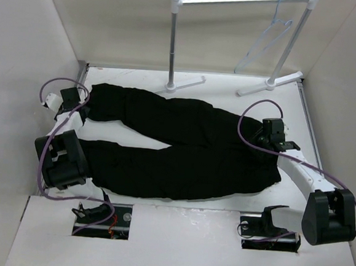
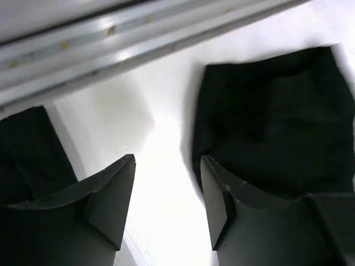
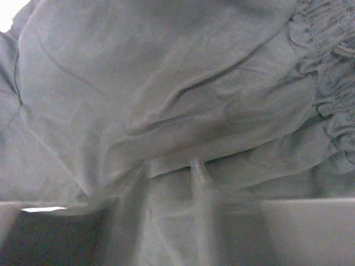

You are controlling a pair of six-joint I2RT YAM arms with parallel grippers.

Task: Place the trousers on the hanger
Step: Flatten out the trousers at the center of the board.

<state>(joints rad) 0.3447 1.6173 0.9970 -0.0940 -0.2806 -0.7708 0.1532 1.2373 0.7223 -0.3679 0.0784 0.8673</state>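
One pair of plain black soft-cloth trousers [image 1: 183, 146] is counted, with two long legs run out to the left. One thin pale bluish-white triangular hanger [image 1: 264, 44] is spotted far right, hung on one white-and-metal rail stand [image 1: 172, 46] with two posts and two feet. Two robot arms are counted, so two grippers too: left gripper [image 2: 166, 160], right gripper [image 3: 169, 163]. Two purple cables [image 1: 49, 86] are seen, one per side.
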